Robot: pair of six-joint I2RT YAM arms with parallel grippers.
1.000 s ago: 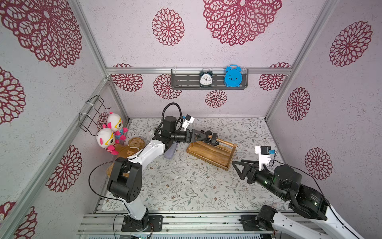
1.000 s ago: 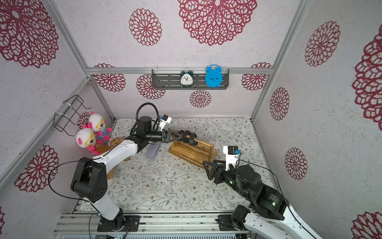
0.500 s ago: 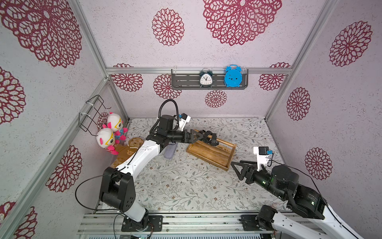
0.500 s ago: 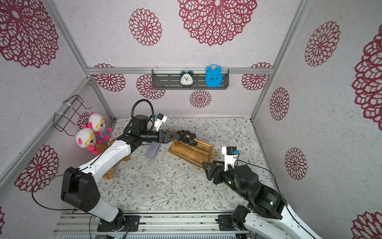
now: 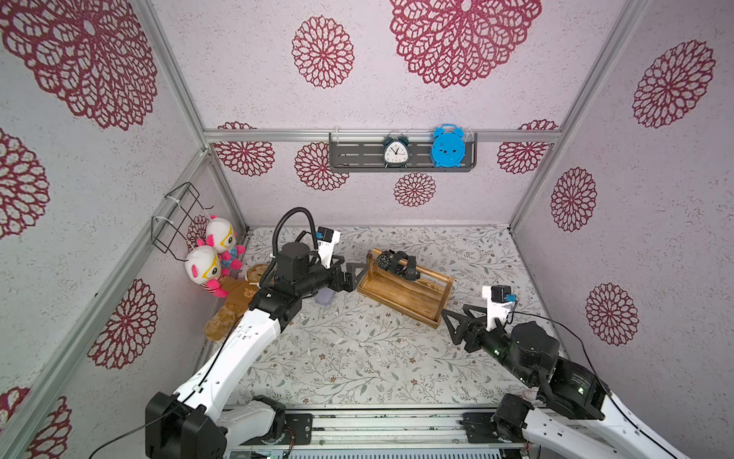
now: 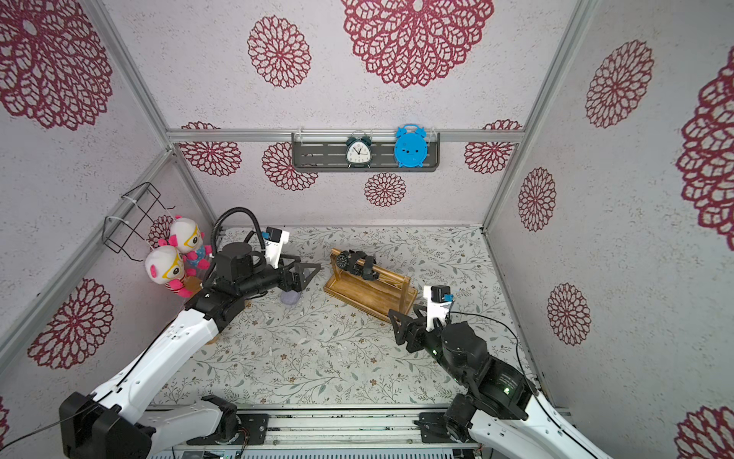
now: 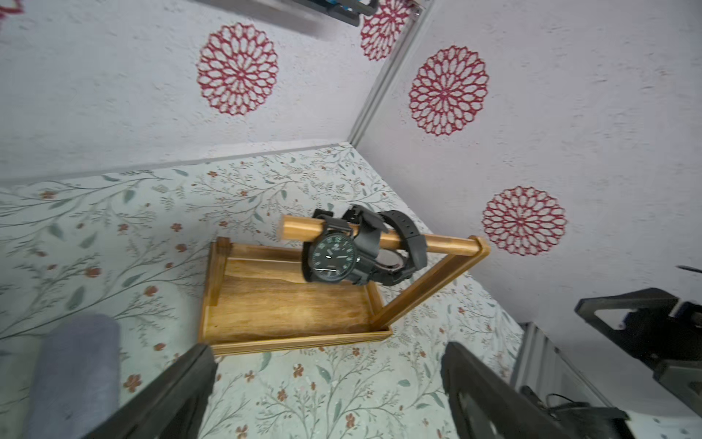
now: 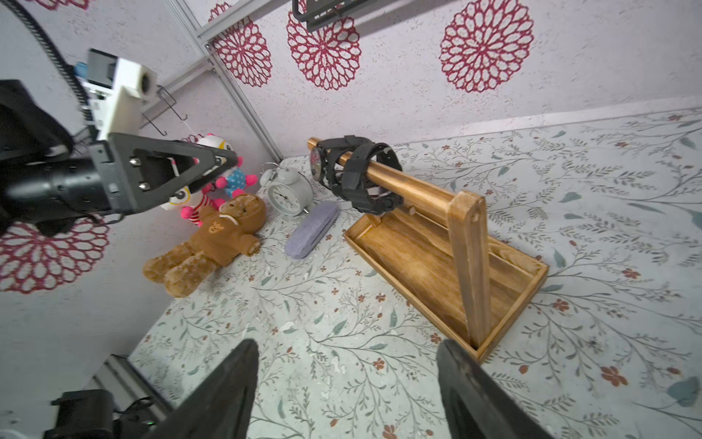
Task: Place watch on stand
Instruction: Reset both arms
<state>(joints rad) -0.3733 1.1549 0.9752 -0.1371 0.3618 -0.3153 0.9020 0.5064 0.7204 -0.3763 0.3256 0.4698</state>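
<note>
The left claw (image 5: 353,276) gapes wide and empty just left of the wooden stand (image 5: 401,296), whose bar (image 5: 431,273) carries the black watch (image 5: 384,261) at its far-left end; the right claw (image 5: 451,328), also spread and empty, hovers off the stand's near-right corner

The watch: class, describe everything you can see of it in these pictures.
The watch has a round black case, a dark dial with green numerals and pale hands, and a black strap that looks rubbery. The strap loops around the round bar of the wooden stand, near one end, so it hangs above the tray. More black strap loops sit beside it; whether they are a second watch is unclear.
</note>
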